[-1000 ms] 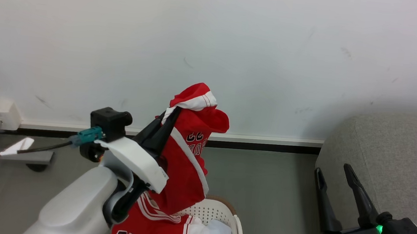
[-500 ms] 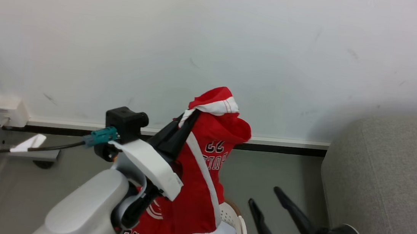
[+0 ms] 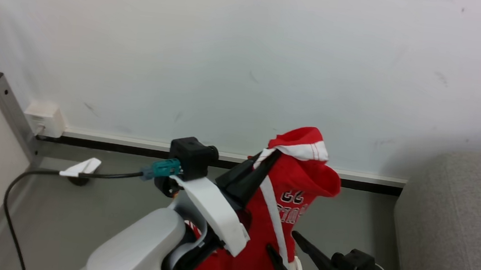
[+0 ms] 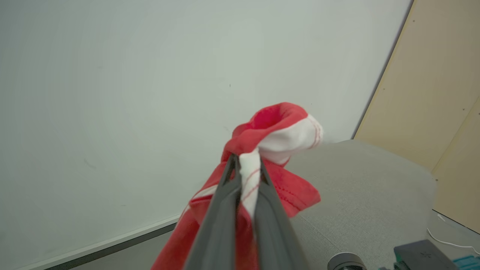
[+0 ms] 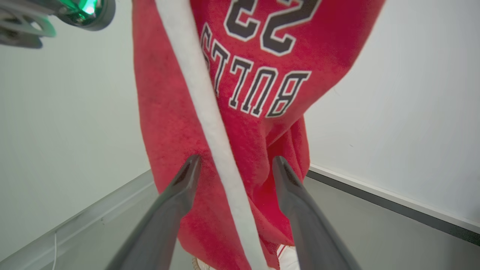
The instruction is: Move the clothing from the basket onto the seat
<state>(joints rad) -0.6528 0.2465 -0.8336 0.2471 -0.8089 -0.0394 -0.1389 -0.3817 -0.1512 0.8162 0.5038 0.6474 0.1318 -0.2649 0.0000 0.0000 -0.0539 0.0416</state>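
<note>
A red garment (image 3: 291,201) with white trim and "BULLS" lettering hangs in the air, and my left gripper (image 3: 270,156) is shut on its top hem. In the left wrist view the shut left gripper (image 4: 247,165) pinches the white striped trim of the garment (image 4: 277,127). My right gripper (image 3: 282,241) stands open, low and just right of the hanging cloth. In the right wrist view the garment (image 5: 262,93) hangs just beyond the spread right gripper (image 5: 235,162). A white sliver of the basket (image 3: 298,266) peeks beside the cloth. The grey seat (image 3: 456,226) fills the right side.
A white wall with a dark baseboard (image 3: 124,147) runs behind everything. A wall socket box (image 3: 43,116) is fixed low on the wall at left, and a black cable (image 3: 42,173) hangs from my left gripper's camera. A beige panel (image 4: 431,93) stands beyond the seat (image 4: 356,187).
The whole head picture has shifted, so the camera has moved. My open right gripper has come in from beside the seat to the hanging garment. The left gripper keeps its hold.
</note>
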